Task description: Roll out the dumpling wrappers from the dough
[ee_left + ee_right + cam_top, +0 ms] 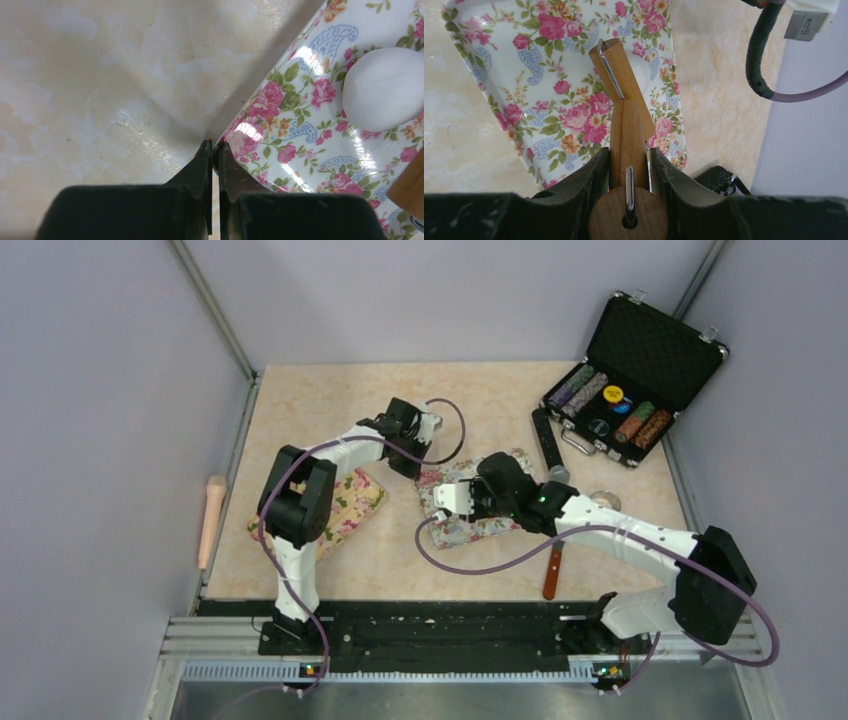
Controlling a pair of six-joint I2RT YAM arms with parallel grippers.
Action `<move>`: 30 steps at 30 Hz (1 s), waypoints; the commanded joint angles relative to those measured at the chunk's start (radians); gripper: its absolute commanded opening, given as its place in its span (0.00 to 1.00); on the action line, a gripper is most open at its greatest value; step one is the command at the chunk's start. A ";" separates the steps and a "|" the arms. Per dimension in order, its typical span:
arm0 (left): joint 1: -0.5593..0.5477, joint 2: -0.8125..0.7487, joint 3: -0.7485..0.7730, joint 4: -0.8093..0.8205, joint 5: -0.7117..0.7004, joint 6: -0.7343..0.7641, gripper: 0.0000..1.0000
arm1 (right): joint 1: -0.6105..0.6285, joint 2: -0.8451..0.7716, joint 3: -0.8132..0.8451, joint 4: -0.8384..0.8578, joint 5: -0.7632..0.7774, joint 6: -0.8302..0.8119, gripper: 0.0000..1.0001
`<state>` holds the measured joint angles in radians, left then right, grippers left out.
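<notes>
Right gripper [629, 155] is clenched on a small wooden roller [626, 125], whose handle stands between its fingers while the far end reaches out over the floral mat [549, 100]. Near it on the table [100, 75], by the arm bases, lies a brown-handled tool [552, 570]. Left gripper [215, 147] is closed tight right at the mat's edge - the edge appears pinched between its tips. On the mat, beyond those tips, sits the dough [382, 90], a smooth white round, with the roller's wood just beside it. In the right wrist view only a sliver of white shows behind the roller. A second floral cloth [350, 505] lies under the left arm, and a pale rolling pin [212, 520] rests past the table's left edge. Farthest back - at the right corner - an open black case [650, 345] holds rows of chips.
</notes>
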<state>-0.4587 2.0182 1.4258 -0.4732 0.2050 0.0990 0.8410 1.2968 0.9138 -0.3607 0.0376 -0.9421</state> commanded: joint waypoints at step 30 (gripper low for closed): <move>0.009 -0.063 -0.149 0.159 0.076 0.001 0.00 | 0.024 0.062 -0.015 0.089 0.011 -0.046 0.00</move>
<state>-0.4519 1.9423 1.2930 -0.3763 0.2840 0.0990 0.8551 1.3521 0.8902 -0.2947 0.0711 -0.9859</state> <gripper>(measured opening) 0.030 0.333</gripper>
